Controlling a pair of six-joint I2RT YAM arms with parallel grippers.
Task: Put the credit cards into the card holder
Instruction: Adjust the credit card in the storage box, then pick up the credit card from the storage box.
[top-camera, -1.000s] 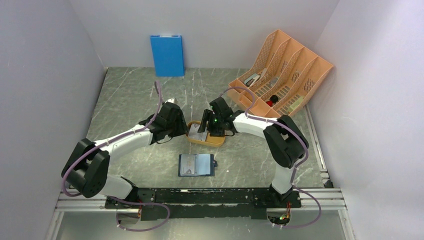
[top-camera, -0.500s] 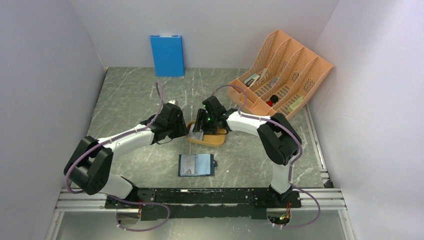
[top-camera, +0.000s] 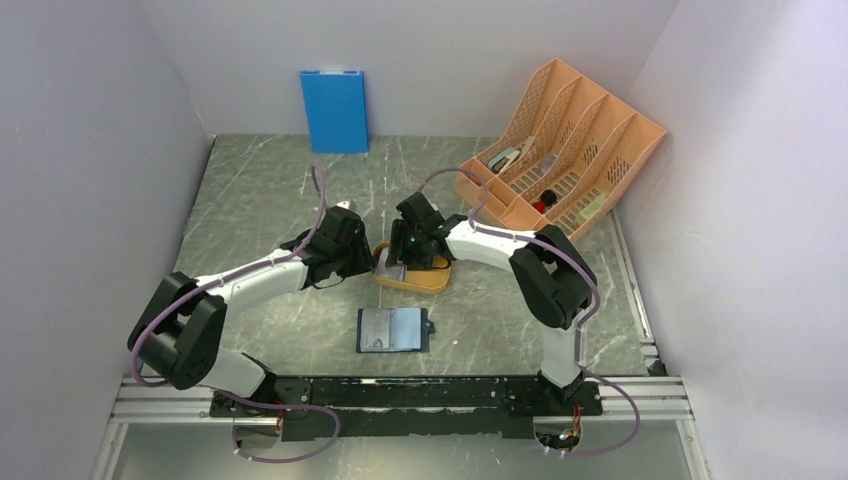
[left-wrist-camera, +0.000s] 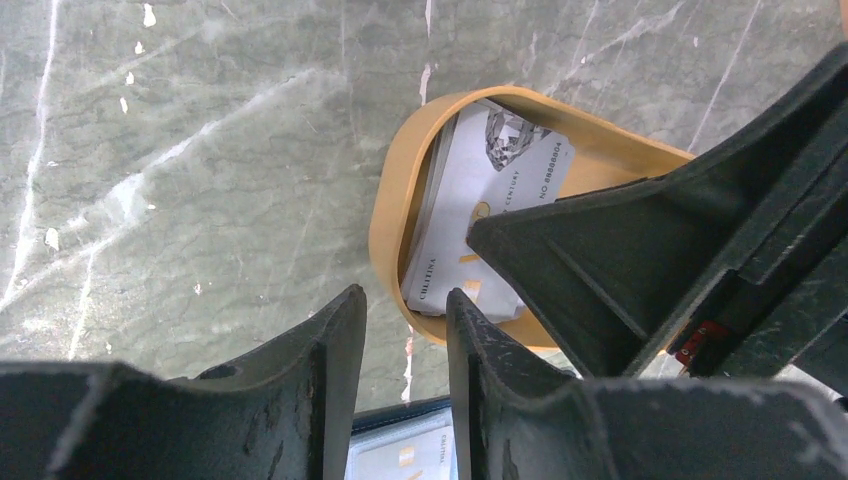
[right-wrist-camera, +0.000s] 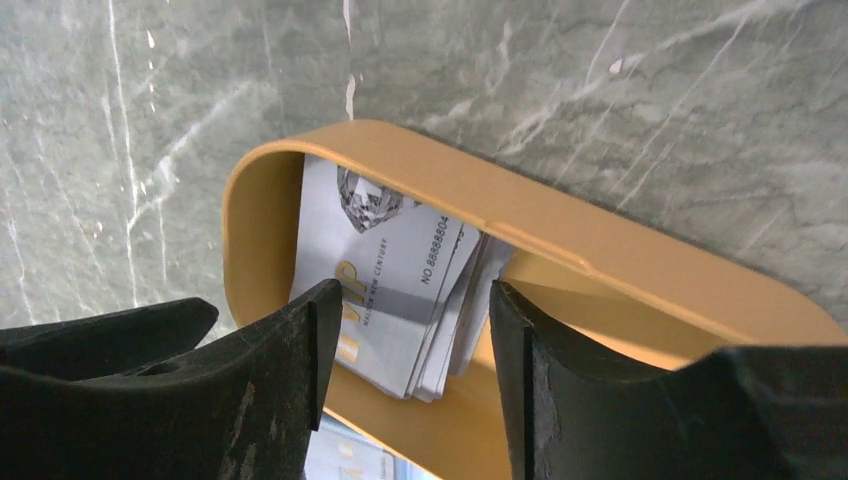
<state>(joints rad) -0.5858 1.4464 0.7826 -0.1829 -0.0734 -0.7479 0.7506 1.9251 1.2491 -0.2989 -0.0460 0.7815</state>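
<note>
Orange tray rim (right-wrist-camera: 600, 245) around the credit cards (right-wrist-camera: 390, 280), right fingers (right-wrist-camera: 290, 390) astride, left fingers (left-wrist-camera: 320, 380) alongside; card holder (top-camera: 392, 329) unobstructed overhead.

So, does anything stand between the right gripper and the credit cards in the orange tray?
Nothing visible does. The right gripper hangs open above the credit cards, with only air between. The orange tray walls the stack round its sides, not its top. The left gripper sits beside the tray's end, off the path.
</note>
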